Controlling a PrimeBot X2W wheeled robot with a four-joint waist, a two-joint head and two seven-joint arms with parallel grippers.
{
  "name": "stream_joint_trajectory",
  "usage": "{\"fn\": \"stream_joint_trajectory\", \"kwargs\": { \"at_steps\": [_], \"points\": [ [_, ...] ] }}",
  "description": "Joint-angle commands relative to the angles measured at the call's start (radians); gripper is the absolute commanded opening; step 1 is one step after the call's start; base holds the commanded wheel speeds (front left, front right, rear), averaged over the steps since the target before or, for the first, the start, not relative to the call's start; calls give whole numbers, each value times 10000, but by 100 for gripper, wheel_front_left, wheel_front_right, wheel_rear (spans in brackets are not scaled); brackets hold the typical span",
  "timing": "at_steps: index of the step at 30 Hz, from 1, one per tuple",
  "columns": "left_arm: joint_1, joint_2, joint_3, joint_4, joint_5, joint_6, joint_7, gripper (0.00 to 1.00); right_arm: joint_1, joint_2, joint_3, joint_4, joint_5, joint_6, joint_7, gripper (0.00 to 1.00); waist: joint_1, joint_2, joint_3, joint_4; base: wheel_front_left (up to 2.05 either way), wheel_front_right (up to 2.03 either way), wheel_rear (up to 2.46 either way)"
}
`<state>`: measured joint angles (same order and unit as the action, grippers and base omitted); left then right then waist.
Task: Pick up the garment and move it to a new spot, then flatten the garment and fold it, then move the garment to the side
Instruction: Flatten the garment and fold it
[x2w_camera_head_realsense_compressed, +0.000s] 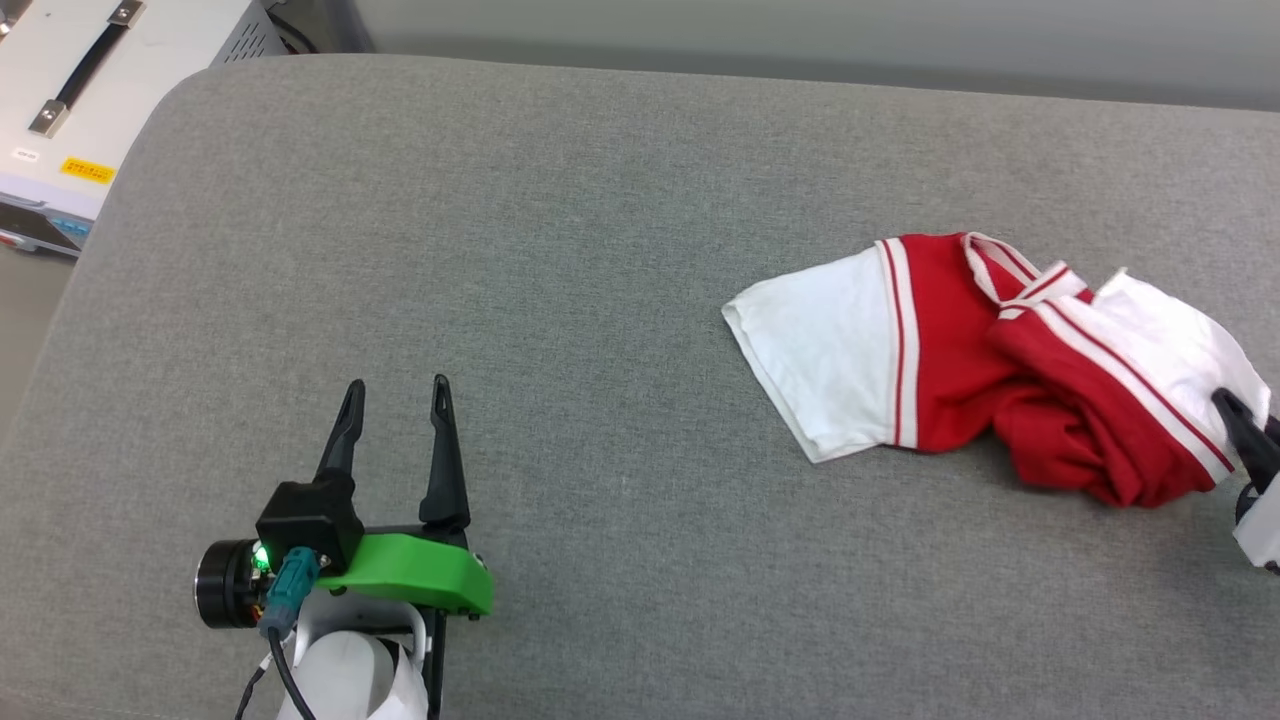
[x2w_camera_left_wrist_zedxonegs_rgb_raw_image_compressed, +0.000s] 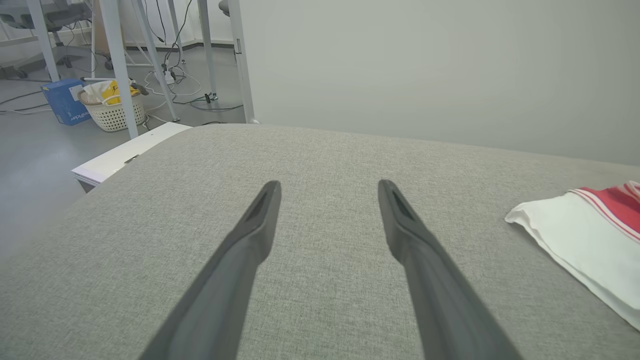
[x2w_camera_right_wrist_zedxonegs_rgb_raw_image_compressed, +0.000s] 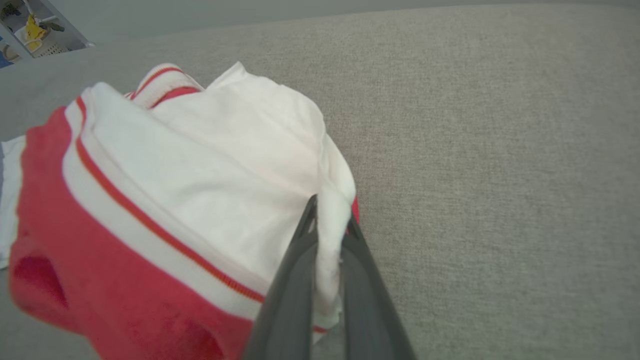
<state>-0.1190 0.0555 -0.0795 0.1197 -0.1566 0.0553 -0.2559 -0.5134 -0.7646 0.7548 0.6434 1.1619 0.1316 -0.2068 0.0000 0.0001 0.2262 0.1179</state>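
Note:
The garment (x2w_camera_head_realsense_compressed: 960, 350), a red T-shirt with white sleeves and a striped collar, lies bunched at the right of the grey padded surface (x2w_camera_head_realsense_compressed: 560, 250). My right gripper (x2w_camera_head_realsense_compressed: 1235, 410) pokes in at the right edge and is shut on the edge of the garment's white sleeve. In the right wrist view the two dark fingers pinch that white cloth (x2w_camera_right_wrist_zedxonegs_rgb_raw_image_compressed: 330, 235), with the garment (x2w_camera_right_wrist_zedxonegs_rgb_raw_image_compressed: 165, 200) heaped to their left. My left gripper (x2w_camera_head_realsense_compressed: 395, 390) rests open at the lower left, far from the garment. Its own view shows the fingers (x2w_camera_left_wrist_zedxonegs_rgb_raw_image_compressed: 327, 187) spread over bare fabric, the white sleeve (x2w_camera_left_wrist_zedxonegs_rgb_raw_image_compressed: 570, 235) off to the right.
A white equipment case (x2w_camera_head_realsense_compressed: 90, 90) with a black handle stands off the surface's far left corner. Beyond the surface, the left wrist view shows a floor with a white basket (x2w_camera_left_wrist_zedxonegs_rgb_raw_image_compressed: 112, 110), a blue box (x2w_camera_left_wrist_zedxonegs_rgb_raw_image_compressed: 62, 100), table legs and cables. A pale wall rises behind.

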Motion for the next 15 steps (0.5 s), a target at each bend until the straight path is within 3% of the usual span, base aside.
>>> {"fn": "stream_joint_trajectory", "kwargs": {
  "at_steps": [1, 12, 13, 14, 15],
  "points": [
    [88, -52, -29, 40, -2, -89, -59, 100, 226, 93, -153, 306, 187, -9, -28, 0, 0, -1, -6, 42, 0, 0, 0],
    [245, -52, -113, 220, -20, -81, -59, 100, 524, 931, -794, 2483, 257, -9, -198, 0, 0, -1, -260, 86, 0, 0, 0],
    [276, -52, -119, 236, -16, -80, -59, 100, 487, 983, -893, 2561, 204, -9, -293, 35, 0, -1, -311, 64, 0, 0, 0],
    [313, -52, -127, 255, -7, -81, -59, 100, 442, 1038, -1003, 2655, 73, -9, -394, 100, 0, -1, -384, 34, 0, 0, 0],
    [339, -52, -132, 267, 5, -87, -59, 100, 398, 1068, -1126, 2735, -58, -9, -459, 100, 0, -1, -439, 9, 0, 0, 0]
  ]
}}
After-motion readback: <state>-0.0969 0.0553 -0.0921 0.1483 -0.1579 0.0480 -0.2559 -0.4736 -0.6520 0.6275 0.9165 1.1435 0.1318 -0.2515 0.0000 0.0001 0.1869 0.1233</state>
